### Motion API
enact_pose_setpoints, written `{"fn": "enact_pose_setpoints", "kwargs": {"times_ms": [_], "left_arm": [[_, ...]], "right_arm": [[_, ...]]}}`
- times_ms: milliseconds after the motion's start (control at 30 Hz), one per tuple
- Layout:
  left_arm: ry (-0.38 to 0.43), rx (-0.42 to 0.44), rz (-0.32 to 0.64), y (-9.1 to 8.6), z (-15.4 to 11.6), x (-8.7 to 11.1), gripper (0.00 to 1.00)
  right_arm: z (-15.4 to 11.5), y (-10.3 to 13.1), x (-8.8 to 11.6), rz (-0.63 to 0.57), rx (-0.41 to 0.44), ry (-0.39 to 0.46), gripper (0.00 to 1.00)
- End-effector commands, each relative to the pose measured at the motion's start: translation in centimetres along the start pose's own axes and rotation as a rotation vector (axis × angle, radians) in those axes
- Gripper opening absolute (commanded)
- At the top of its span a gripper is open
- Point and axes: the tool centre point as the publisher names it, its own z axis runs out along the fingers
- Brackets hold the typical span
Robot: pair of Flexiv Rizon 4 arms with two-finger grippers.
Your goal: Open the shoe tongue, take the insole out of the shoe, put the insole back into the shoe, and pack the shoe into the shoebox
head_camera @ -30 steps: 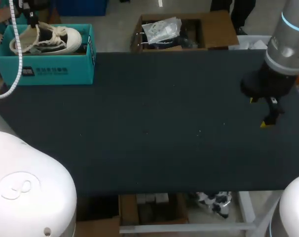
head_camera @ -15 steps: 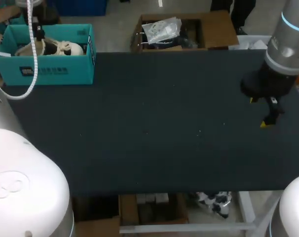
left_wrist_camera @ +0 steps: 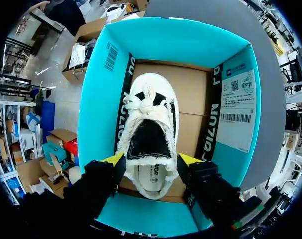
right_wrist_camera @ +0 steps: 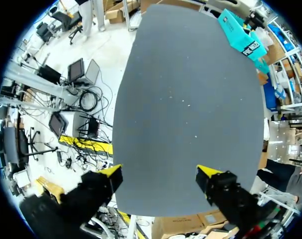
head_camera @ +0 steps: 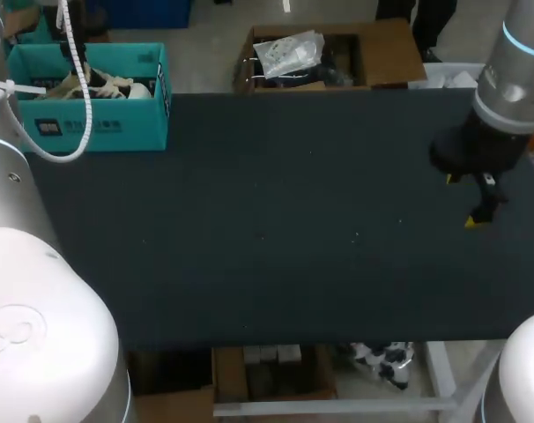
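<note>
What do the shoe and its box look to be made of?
The shoe is likely canvas: matte off-white cloth with frayed edges, woven cotton-like laces and a dark fabric lining. The shoebox looks like cardboard, going by its bare brown floor panels; the walls carry a smooth teal printed coating.

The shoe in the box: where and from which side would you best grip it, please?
Grip the heel end of the shoe across its width, coming straight down from above: it lies sole down, and the box walls close off every side.
</note>
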Motion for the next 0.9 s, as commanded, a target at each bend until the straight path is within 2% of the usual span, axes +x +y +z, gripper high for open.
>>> {"fn": "enact_pose_setpoints", "kwargs": {"times_ms": [33, 433, 600, 900], "left_arm": [[0.01, -0.004, 0.006, -0.7, -3.3, 1.4, 1.0], [-0.034, -0.019, 0.049, -4.5, -9.3, 7.6, 1.0], [-0.076, -0.013, 0.024, -5.1, -10.0, 10.3, 1.0], [-0.096, -0.004, -0.019, -5.8, -10.3, 13.1, 1.0]], "right_arm": [[0.0, -0.1, 0.0, -0.001, -0.001, 0.0, 1.0], [0.0, -0.1, 0.0, -0.001, -0.001, 0.0, 1.0], [0.0, -0.1, 0.0, -0.001, -0.001, 0.0, 1.0], [0.0, -0.1, 0.0, -0.001, -0.001, 0.0, 1.0]]}}
